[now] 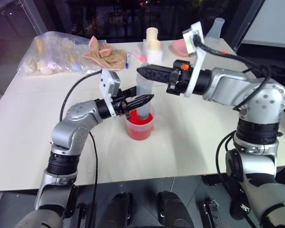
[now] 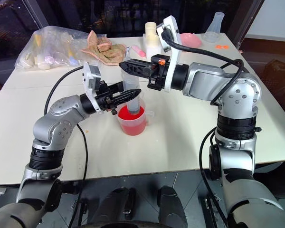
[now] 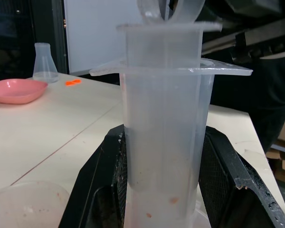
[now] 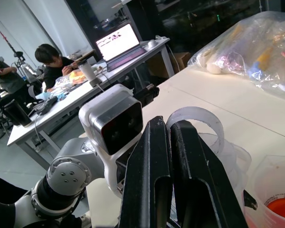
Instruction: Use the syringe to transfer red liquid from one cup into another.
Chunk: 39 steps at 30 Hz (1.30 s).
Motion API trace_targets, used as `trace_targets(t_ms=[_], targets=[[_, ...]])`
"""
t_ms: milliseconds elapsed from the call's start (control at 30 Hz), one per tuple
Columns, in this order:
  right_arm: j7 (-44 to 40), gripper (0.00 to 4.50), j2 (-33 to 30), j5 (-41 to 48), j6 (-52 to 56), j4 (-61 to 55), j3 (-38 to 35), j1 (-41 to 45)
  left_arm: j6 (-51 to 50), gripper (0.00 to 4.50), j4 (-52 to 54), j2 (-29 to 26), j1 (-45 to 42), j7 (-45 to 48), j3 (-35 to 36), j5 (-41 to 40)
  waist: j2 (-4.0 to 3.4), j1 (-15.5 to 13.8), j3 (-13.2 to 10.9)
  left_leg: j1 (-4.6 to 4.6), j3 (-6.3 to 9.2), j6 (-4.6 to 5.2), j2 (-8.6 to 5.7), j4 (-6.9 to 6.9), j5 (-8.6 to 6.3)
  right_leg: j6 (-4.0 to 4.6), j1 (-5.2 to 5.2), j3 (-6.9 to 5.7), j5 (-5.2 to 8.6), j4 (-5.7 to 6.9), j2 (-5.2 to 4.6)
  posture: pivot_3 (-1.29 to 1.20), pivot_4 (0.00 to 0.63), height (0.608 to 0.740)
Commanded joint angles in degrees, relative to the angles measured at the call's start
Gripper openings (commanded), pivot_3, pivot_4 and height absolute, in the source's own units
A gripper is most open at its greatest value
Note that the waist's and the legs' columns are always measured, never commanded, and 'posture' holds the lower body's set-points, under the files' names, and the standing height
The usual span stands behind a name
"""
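**Q:** Two grippers over the white table [image 1: 190, 137] — what is nearest, and what has each got?

**A:** Nearest stands the handled cup [image 1: 141, 124], upright on the table and partly filled with red liquid [image 1: 139, 129]. The syringe [image 1: 145, 97] stands upright in it, its lower end down in the cup. The left gripper [image 1: 141, 101] comes in from the left, and its black fingers [image 3: 102, 185] are clenched on either side of the clear barrel, below the flange. Faint reddish specks cling inside the barrel.

**Q:** And the right one?

**A:** The right gripper [image 1: 143, 72] reaches in level from the right, above the left one, at the top of the syringe. Its fingers [image 4: 154, 166] are pressed together, and the plunger's ring [image 4: 199, 121] sits just past their tips. Whether the ring is actually pinched, I cannot tell.

**Q:** What about the other cup?

**A:** A small clear cup [image 3: 28, 204] shows low in the left wrist view, close beside the syringe, with reddish traces on it.

**Q:** Farther back?

**A:** A crumpled plastic bag [image 1: 54, 54] with items inside at the far left, a tan cloth [image 1: 104, 53] next to it, then a white bottle [image 1: 153, 45], a pink bowl [image 2: 187, 39] and a clear flask [image 2: 214, 27] at the far right edge. Beyond the table, people sit at a desk with an open laptop [image 4: 119, 43].
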<state>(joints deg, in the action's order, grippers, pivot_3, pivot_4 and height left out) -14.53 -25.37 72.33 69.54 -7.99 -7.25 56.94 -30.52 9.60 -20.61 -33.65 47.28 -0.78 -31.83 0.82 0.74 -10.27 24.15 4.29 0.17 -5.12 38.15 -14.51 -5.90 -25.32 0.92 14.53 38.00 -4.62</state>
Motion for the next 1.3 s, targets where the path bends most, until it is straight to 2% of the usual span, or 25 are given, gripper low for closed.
trace_targets(t_ms=[33,567,667,733,1033,1200,1300], targets=[[-1.1,0.04,-0.1,0.8,-3.2,-1.1,-3.2,4.8,-0.4,1.50,0.5,-0.7,1.6,2.2,-4.0,1.3,0.00,0.0,0.0,0.00,0.00,0.00,0.00,0.00,0.00,0.00,0.00,0.00,0.00,0.00,0.00,0.00,0.150,0.740],[-2.2,0.04,-0.7,0.2,-3.0,-0.8,-3.2,4.5,0.7,1.50,0.0,-0.7,1.4,1.3,-3.5,1.2,0.00,0.0,0.0,0.00,0.00,0.01,0.00,-0.01,-0.01,0.00,0.00,0.00,0.00,-0.01,-0.01,0.00,0.150,0.740],[-1.1,0.99,-0.2,0.8,-2.5,-1.0,-3.1,3.9,0.2,1.50,0.2,-0.5,0.0,0.5,-2.3,0.5,0.00,0.0,0.0,0.00,0.00,0.01,0.00,-0.01,-0.01,0.00,0.00,0.00,0.00,-0.01,-0.01,0.00,0.150,0.740],[-0.4,1.92,0.0,1.5,-2.1,-1.2,-3.2,3.7,-0.6,1.50,0.4,-0.3,-1.0,-0.2,-1.2,-0.3,0.00,0.0,0.0,0.00,0.00,0.01,0.00,-0.01,-0.01,0.00,0.00,0.00,0.00,-0.01,-0.01,0.00,0.150,0.740],[-0.7,1.92,-4.1,6.7,0.8,-3.0,-5.5,1.9,-3.8,1.50,2.6,-0.4,-2.6,-2.7,1.4,-3.5,0.00,0.0,0.0,0.00,0.00,0.03,0.00,-0.02,-0.02,0.00,0.01,0.00,0.00,-0.03,-0.01,0.00,0.150,0.740],[-3.9,1.92,-11.6,10.1,1.4,-5.1,-8.7,-1.0,-4.2,1.50,3.0,-1.3,-2.7,-3.2,2.1,-3.9,0.00,-0.2,0.0,0.01,0.00,0.05,0.00,-0.02,-0.03,0.00,0.02,-0.01,0.00,-0.05,-0.02,0.00,0.150,0.740],[-4.5,1.92,-14.1,11.2,0.8,-4.9,-9.6,-1.4,-4.1,1.50,3.1,-1.5,-2.9,-3.4,2.2,-4.0,0.00,-0.1,0.0,0.01,0.00,0.06,0.00,-0.02,-0.04,0.00,0.06,-0.01,0.00,-0.10,-0.02,0.00,0.150,0.740]])
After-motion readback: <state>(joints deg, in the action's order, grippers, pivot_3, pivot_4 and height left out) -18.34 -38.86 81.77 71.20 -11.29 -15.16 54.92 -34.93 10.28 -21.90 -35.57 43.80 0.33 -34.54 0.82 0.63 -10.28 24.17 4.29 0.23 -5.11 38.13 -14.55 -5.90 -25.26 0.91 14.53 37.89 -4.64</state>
